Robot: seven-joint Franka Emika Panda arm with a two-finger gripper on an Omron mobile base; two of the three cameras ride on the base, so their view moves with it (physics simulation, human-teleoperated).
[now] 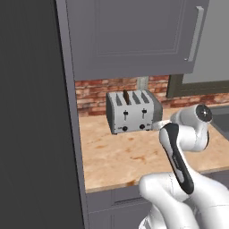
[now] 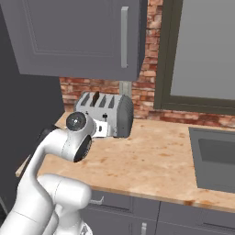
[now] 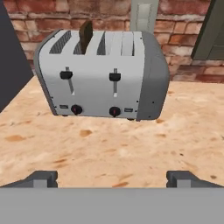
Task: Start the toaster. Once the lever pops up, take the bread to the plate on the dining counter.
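The silver four-slot toaster (image 1: 132,112) (image 2: 105,112) (image 3: 100,83) stands on the tan counter against the brick wall. A dark brown bread (image 1: 126,97) (image 2: 96,97) (image 3: 85,35) slice sticks up out of its second slot from the left. Both black levers, left (image 3: 66,75) and right (image 3: 114,77), sit high in their tracks. My gripper (image 3: 113,178) (image 2: 102,130) hovers low over the counter in front of the toaster, facing its front, open with nothing between its fingers. The plate and the dining counter are out of view.
Grey upper cabinets (image 1: 129,36) hang above the toaster. A tall dark panel (image 1: 31,112) closes off the left end of the counter. A sink (image 2: 215,158) lies to the right under a window (image 2: 202,50). A wall outlet (image 3: 143,15) sits behind the toaster.
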